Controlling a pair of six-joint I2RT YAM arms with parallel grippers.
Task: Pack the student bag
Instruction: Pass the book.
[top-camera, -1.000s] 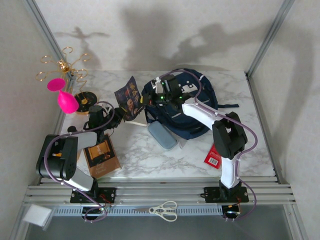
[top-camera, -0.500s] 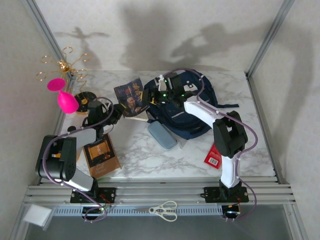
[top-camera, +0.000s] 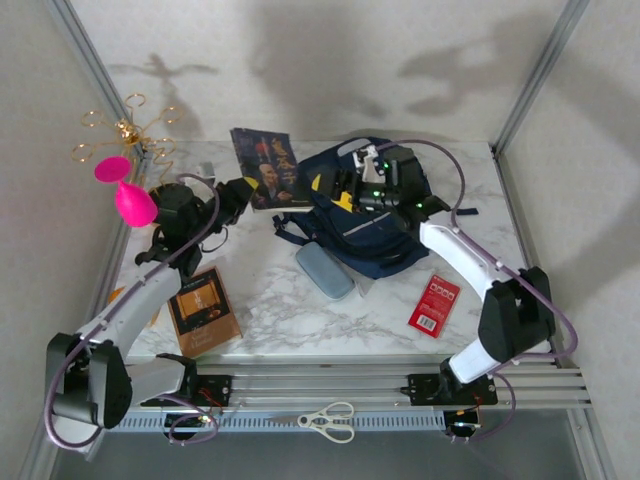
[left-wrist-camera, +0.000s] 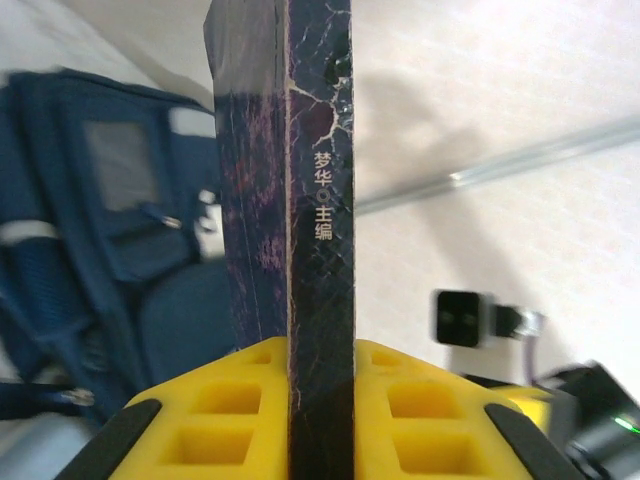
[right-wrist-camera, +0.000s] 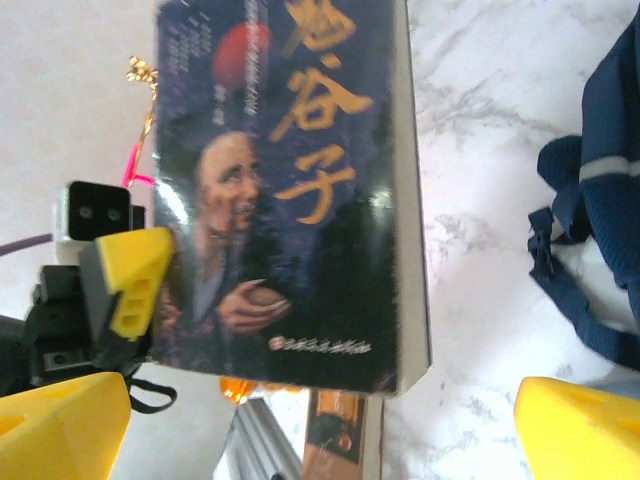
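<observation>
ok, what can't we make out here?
- Top view: student bag opening, covered by the right arm's wrist.
- Top view: red packet print, too small.
- Left wrist view: book cover, seen edge-on in the left pincer.
- Right wrist view: book's lower text, blurred.

dark book (top-camera: 265, 168) with a man's face on the cover, up off the marble table (top-camera: 290, 315) at the back. brown book (top-camera: 203, 310) flat front left, grey-blue pencil case (top-camera: 324, 270) mid-table, red packet (top-camera: 434, 303) front right — well apart. pink thing (top-camera: 128, 195) by a gold wire stand (top-camera: 125, 130) far left, scissors (top-camera: 330, 421) on the front rail.
</observation>
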